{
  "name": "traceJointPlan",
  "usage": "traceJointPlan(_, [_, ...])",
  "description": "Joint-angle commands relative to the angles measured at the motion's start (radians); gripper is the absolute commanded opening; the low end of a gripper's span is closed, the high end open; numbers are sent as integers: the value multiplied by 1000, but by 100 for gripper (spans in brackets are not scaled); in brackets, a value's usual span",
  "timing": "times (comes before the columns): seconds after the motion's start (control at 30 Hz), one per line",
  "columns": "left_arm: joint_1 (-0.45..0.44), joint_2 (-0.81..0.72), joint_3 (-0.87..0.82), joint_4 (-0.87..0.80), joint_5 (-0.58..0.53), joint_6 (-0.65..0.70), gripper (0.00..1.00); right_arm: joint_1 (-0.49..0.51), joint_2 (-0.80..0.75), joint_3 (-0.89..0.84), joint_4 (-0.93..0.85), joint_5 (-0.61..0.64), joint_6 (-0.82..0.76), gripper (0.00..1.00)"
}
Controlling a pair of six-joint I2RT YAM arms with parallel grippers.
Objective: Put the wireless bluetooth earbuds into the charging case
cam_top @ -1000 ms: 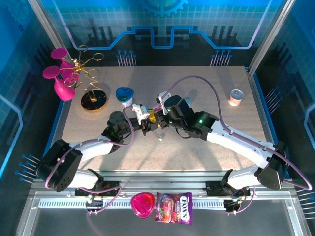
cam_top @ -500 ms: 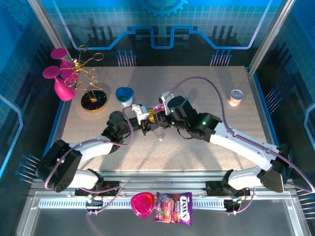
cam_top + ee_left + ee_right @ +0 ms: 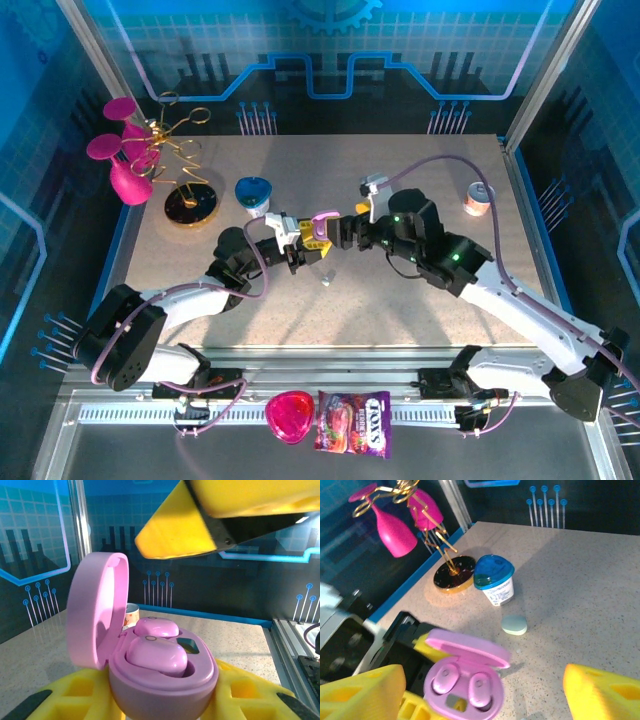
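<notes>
While the left gripper (image 3: 308,245) is clamped on the base of the lilac charging case (image 3: 165,682) near the middle of the table (image 3: 420,300), the case's lid (image 3: 95,615) stands hinged up and open. Two lilac earbuds (image 3: 445,677) sit side by side in the wells of the case, rounded backs up.

The right gripper (image 3: 343,232) hangs just beside the case on its right side, its yellow fingers (image 3: 362,690) spread wide apart. One of them juts over the case in the left wrist view.

A small pale bit (image 3: 326,281) lies on the table just on the near side of the case, too small to identify. A mint pebble-shaped case (image 3: 514,625) lies shut beside a blue-lidded cup (image 3: 495,580), whose label print is too fine to read.

Toward the far left corner stands a gold wire stand (image 3: 190,200) with pink glasses (image 3: 120,160). A small can (image 3: 480,198) stands near the far right corner, its print unreadable.

On the rail below the table's near edge lie a pink rounded thing (image 3: 288,415) and a purple sweet bag (image 3: 353,423) reading "FOX'S".
</notes>
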Motion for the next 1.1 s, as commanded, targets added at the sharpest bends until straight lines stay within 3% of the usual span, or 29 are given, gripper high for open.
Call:
traceJointPlan(0.0, [1,-11,-3,70,64,20,34,-59,-1,14,-14,-62,31,86])
traceJointPlan(0.27, [1,-14,-9,82,78,38,34,-138,82,126,-168,-151,49,87])
traceJointPlan(0.77, [0,-11,-1,99,77,25,34,-147,119,194,-405,-243,-54,87])
traceJointPlan(0.93, [0,-11,0,102,74,20,34,-151,72,158,-374,-253,-42,87])
traceJointPlan(1.07, [1,-11,4,107,74,9,34,-205,33,65,-227,-435,55,86])
